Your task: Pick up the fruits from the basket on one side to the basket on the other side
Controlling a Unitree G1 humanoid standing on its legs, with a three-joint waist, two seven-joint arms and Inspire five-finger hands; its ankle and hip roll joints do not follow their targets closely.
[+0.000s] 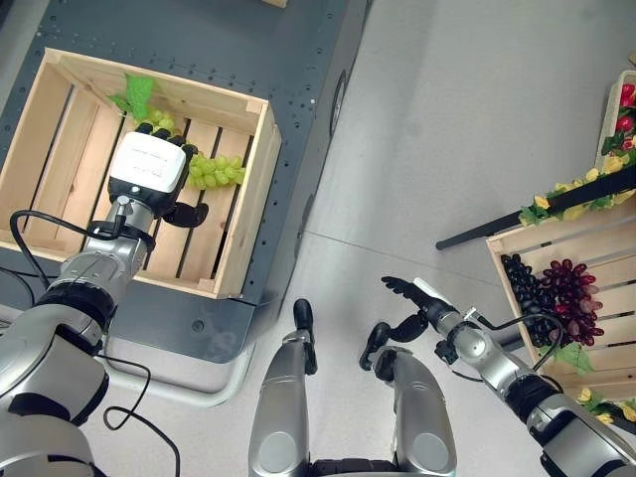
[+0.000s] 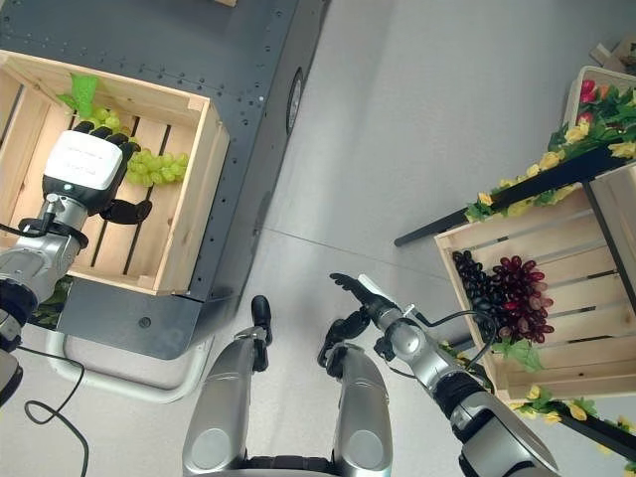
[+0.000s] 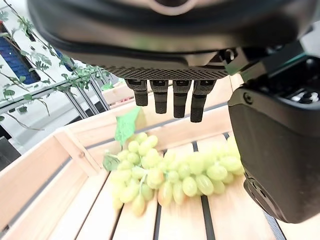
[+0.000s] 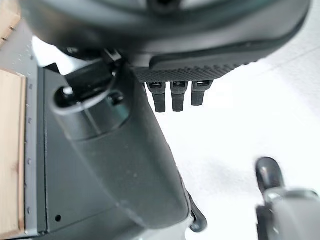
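A bunch of green grapes (image 1: 214,170) with a green leaf (image 1: 136,96) lies on the slats of the left wooden crate (image 1: 243,209). My left hand (image 1: 151,169) hovers over the bunch, open, fingers straight above the grapes (image 3: 170,175) and not touching them. The right wooden crate (image 1: 517,248) holds dark and red grapes (image 1: 556,293). My right hand (image 1: 412,298) hangs open over the floor between the crates, holding nothing.
The left crate rests on a dark grey metal platform (image 1: 298,89). Shelves with yellow flowers, leaves and red fruit (image 1: 606,149) stand at the far right. Pale floor (image 1: 447,119) lies between the two crates.
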